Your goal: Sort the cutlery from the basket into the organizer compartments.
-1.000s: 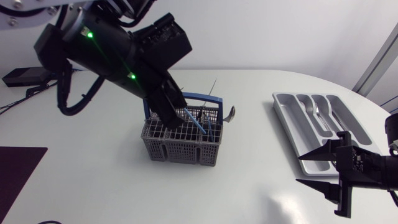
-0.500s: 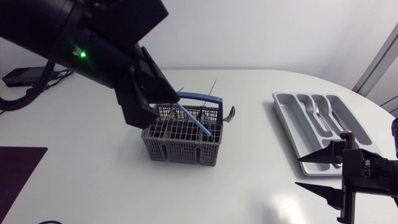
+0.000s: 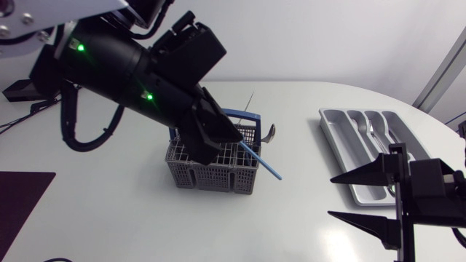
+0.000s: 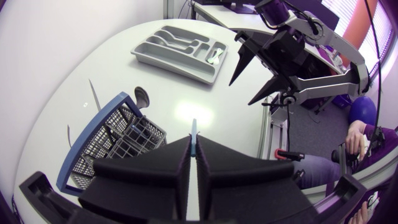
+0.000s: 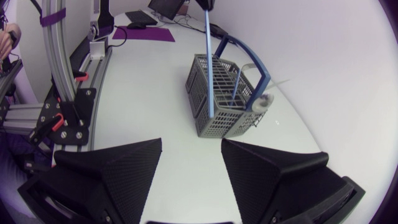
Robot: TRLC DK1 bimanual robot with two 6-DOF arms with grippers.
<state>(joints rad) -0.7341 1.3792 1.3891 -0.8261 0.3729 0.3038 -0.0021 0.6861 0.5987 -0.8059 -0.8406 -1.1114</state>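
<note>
Left gripper (image 3: 231,140) fingers closed on the blue utensil (image 3: 263,163), its shaft protruding beyond the fingertips over the basket (image 3: 207,171). Right gripper (image 3: 331,196) fingers spread, nothing between them, near the table's (image 3: 306,225) right edge.

The left gripper (image 3: 218,142), already above the basket (image 3: 211,173) a second ago, still sits just above it with the blue-handled utensil (image 3: 263,161) pinched between its fingers. The utensil's free end (earlier held over the basket's top) now juts past the front rim, over the table (image 3: 131,211). The right gripper (image 3: 330,196) now stands further in from the table's edge.
</note>
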